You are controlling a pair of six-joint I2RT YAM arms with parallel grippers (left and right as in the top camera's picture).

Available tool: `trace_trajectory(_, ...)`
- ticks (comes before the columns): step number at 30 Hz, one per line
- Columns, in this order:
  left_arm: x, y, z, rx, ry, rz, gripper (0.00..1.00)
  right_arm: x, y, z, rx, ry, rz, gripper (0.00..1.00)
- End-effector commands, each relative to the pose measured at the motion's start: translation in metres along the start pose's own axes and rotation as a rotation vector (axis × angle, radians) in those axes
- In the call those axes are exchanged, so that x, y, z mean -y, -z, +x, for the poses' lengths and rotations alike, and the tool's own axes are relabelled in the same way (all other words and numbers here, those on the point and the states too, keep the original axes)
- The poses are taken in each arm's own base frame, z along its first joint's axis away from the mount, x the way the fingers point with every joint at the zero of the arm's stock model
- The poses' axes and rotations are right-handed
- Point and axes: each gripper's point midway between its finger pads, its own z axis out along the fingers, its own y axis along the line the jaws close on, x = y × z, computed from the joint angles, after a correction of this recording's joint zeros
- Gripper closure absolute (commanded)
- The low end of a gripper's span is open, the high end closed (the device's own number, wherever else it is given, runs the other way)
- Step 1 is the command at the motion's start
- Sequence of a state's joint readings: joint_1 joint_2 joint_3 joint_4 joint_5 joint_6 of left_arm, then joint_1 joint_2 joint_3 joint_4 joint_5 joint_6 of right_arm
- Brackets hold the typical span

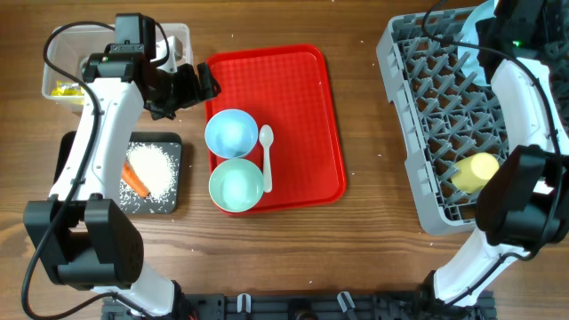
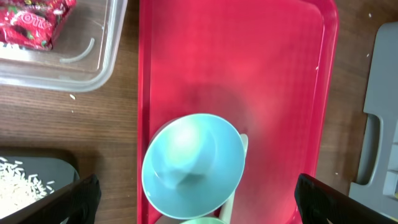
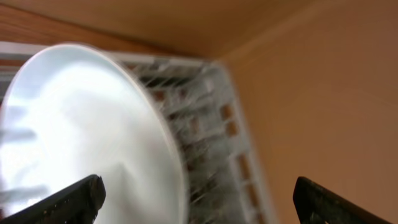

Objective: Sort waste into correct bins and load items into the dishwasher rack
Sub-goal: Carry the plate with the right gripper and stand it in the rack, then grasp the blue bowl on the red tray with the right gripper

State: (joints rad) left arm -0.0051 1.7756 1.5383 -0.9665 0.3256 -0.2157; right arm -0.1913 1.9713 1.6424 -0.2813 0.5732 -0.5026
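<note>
My left gripper [image 1: 191, 85] hangs open over the top-left corner of the red tray [image 1: 302, 98]. In the left wrist view its jaws [image 2: 199, 200] straddle a pale blue bowl [image 2: 193, 165], well above it. A second, greener bowl [image 1: 236, 185] sits just in front of it, and a white spoon [image 1: 265, 158] lies to their right. My right gripper [image 3: 199, 205] stands open over the far corner of the grey dishwasher rack [image 1: 436, 133]. A pale plate [image 3: 81, 137] stands on edge in the rack, its rim between the wide fingers, blurred. A yellow cup [image 1: 476, 171] lies in the rack.
The clear tub [image 1: 62, 53] at the far left holds a yellow wrapper [image 1: 62, 89] and a red wrapper [image 2: 31, 22]. In front of it the black tray [image 1: 173, 200] holds white rice [image 1: 153, 169] and an orange carrot [image 1: 134, 180].
</note>
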Motion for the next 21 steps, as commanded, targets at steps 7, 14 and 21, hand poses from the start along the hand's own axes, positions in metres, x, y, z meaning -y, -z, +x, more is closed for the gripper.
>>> trace_trajectory(7,0.004,0.012,-0.007,0.039,-0.008,0.004,0.00,-0.208,0.294,-0.052,0.005,-0.317,-1.227,0.00)
trace_trajectory(14,0.004,0.012,-0.007,0.039,-0.008,0.004,0.00,-0.406,0.350,0.046,-0.399,-0.107,-1.330,0.13)
trace_trajectory(21,0.004,0.012,-0.007,0.039,-0.008,0.004,0.00,-0.435,0.351,0.054,-0.432,-0.126,-1.351,0.29)
